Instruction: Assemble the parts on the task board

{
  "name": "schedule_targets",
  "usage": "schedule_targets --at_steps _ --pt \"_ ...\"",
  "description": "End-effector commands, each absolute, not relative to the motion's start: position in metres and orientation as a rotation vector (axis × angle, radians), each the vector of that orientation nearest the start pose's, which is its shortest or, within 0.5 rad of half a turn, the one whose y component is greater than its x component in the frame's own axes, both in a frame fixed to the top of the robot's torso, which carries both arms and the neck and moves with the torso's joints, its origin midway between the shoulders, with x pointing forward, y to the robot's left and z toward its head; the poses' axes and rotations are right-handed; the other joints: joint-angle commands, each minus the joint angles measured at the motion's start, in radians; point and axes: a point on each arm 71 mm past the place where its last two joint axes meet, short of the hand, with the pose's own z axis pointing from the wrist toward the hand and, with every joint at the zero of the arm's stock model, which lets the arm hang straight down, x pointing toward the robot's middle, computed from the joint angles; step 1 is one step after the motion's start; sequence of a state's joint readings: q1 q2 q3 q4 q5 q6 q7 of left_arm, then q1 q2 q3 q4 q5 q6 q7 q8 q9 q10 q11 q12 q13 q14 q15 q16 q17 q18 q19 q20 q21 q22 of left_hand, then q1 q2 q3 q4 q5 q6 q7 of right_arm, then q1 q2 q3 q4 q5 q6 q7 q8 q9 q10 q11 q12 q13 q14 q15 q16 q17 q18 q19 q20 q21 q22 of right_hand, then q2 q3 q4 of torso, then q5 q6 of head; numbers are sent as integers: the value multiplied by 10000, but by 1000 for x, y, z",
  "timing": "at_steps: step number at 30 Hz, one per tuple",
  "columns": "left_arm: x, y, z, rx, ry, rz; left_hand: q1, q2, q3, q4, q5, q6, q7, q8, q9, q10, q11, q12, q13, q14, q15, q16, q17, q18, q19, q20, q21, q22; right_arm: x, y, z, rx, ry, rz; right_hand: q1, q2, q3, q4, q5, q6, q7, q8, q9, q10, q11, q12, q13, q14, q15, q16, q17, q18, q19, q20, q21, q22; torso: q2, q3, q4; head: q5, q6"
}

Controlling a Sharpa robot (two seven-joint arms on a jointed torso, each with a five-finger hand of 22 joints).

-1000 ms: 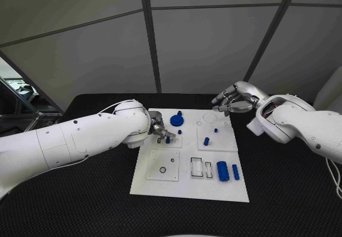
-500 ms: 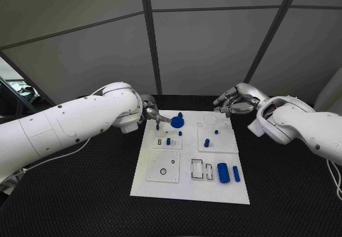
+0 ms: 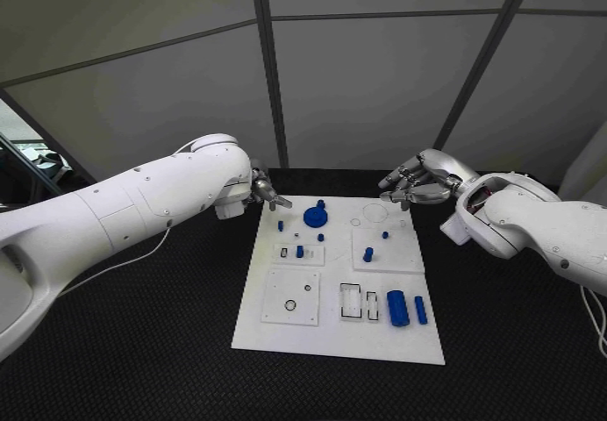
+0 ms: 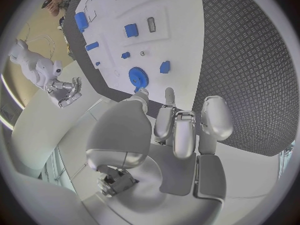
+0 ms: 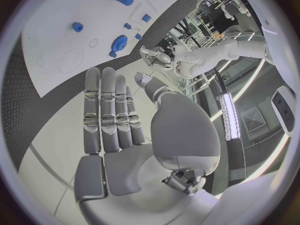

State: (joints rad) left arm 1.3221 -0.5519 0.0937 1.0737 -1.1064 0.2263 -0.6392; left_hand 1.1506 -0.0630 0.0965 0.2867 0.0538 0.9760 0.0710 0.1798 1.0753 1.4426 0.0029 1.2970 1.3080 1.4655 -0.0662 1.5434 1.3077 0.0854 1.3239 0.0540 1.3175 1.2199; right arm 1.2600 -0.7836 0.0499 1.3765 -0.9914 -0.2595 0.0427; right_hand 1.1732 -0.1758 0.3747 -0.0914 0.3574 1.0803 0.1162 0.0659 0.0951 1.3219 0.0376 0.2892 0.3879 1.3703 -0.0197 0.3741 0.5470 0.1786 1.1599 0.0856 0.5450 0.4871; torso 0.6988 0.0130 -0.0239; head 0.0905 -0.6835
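Observation:
The white task board (image 3: pixel 332 329) lies in the middle of the table. On its far part sits a blue gear (image 3: pixel 314 215), with small blue pegs (image 3: pixel 367 254) around it. One short blue piece (image 3: pixel 298 251) stands in a small square plate. Two blue cylinders (image 3: pixel 397 307) lie at the near right. My left hand (image 3: pixel 263 195) hovers off the board's far left corner, fingers loosely extended and holding nothing; in the left wrist view the left hand (image 4: pixel 181 125) is just short of the gear (image 4: pixel 137 77). My right hand (image 3: pixel 415 184) hangs empty beyond the far right corner, its fingers (image 5: pixel 112 110) straight.
The board rests on a black textured table (image 3: pixel 139 351). A square plate with a small ring hole (image 3: pixel 289 303) and two rectangular slots (image 3: pixel 349 298) occupy the board's near half. Grey wall panels stand close behind the table.
My left hand has moved off the small square plate and drawn back to the far left, past the board's edge, leaving the short blue piece there. The right hand has barely shifted.

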Motion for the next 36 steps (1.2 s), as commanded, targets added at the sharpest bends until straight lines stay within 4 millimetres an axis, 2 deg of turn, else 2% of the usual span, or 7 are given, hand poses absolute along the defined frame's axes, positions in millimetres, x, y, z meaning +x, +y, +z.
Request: schedule_targets --at_steps 1,7,16,29,36 --pt "583 205 -152 -2950 22360 -2118 65 51 -55 5 -42 111 -14 29 -6 77 -19 95 1529 987 82 85 2462 -9 114 13 80 51 531 -211 -132 2280 16272 9505 -56 5 -16 59 48 -91 -1 -19 -17 -62 -12 -46 15 -84 0 -52 9 20 -20 37 -35 -9 27 2 -24 24 -31" --pt "585 202 -162 -2775 22749 -1870 26 95 -111 24 -53 189 -36 76 16 121 -36 192 1572 1029 68 203 2568 -24 171 3 135 131 531 -210 -132 2270 16300 9526 -108 57 -14 108 66 -103 2 -19 -20 -32 -13 -36 27 -48 -2 -65 33 25 2 41 -53 -18 15 0 -15 12 -68" --pt "586 195 -170 -2490 23108 -1747 -194 32 -295 51 -54 197 -50 84 29 133 -48 238 1598 1052 55 270 2627 -30 188 -13 156 169 532 -207 -132 2250 16295 9570 -110 60 -14 110 69 -105 1 -18 -20 -30 -14 -36 28 -44 -3 -67 36 26 6 41 -56 -20 -1 3 -24 25 -135" --pt "585 199 -174 -2400 23438 -1462 158 334 -209 -76 -53 232 -73 128 80 112 -65 233 1608 1053 50 272 2629 -23 151 -22 130 166 532 -208 -132 2288 16285 9528 -112 72 -8 114 72 -105 -1 -17 -20 -33 -15 -39 29 -42 -3 -73 40 27 9 42 -60 -22 4 10 -13 40 -158" --pt "585 197 -175 -2304 23536 -1453 327 415 -197 -147 -51 240 -78 157 121 107 -69 234 1613 1051 50 267 2625 -24 146 -23 130 181 533 -207 -132 2293 16289 9524 -112 82 -4 117 75 -104 -2 -16 -20 -36 -15 -41 29 -42 -4 -77 42 27 11 42 -63 -23 5 5 -15 47 -168"
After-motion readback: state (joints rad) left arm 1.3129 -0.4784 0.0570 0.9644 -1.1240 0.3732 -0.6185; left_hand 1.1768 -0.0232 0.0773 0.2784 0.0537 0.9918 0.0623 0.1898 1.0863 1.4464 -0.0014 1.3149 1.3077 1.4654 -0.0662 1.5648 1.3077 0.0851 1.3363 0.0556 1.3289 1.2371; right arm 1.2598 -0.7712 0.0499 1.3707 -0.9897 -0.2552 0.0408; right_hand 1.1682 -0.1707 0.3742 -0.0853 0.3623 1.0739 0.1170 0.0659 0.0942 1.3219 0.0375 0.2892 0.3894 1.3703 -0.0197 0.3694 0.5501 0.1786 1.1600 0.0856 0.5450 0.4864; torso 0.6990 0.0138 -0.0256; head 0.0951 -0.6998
